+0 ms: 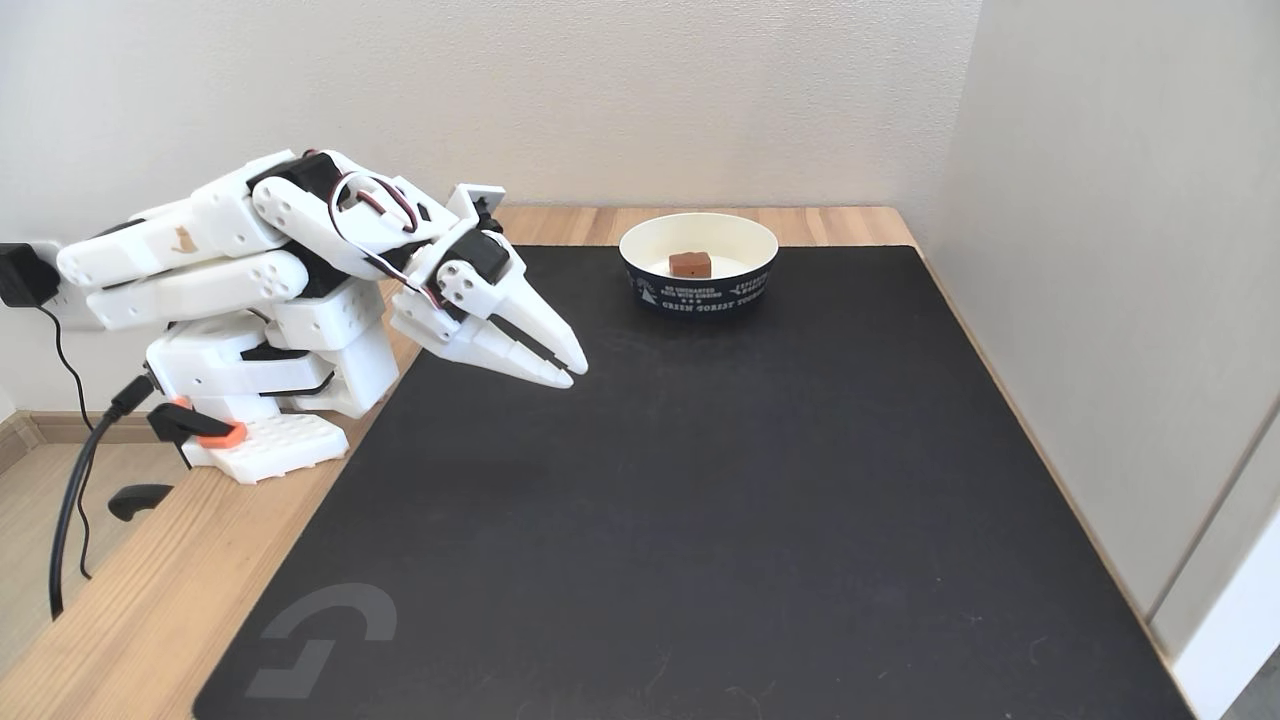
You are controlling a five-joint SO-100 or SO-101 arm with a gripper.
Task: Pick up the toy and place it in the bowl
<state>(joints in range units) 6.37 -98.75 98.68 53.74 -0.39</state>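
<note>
In the fixed view we are seeing the toy (690,264) sitting inside the bowl (698,292) at the far side of the black mat (700,500). Our gripper (575,371) is hovering left of it, fingers pressed together, holding nothing.

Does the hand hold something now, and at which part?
Nothing is held. The hand is shut and empty over the mat; the toy lies in the bowl.

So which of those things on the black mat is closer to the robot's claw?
Neither touches it; the bowl, holding the toy, is the only thing there, well right of the gripper.
</note>
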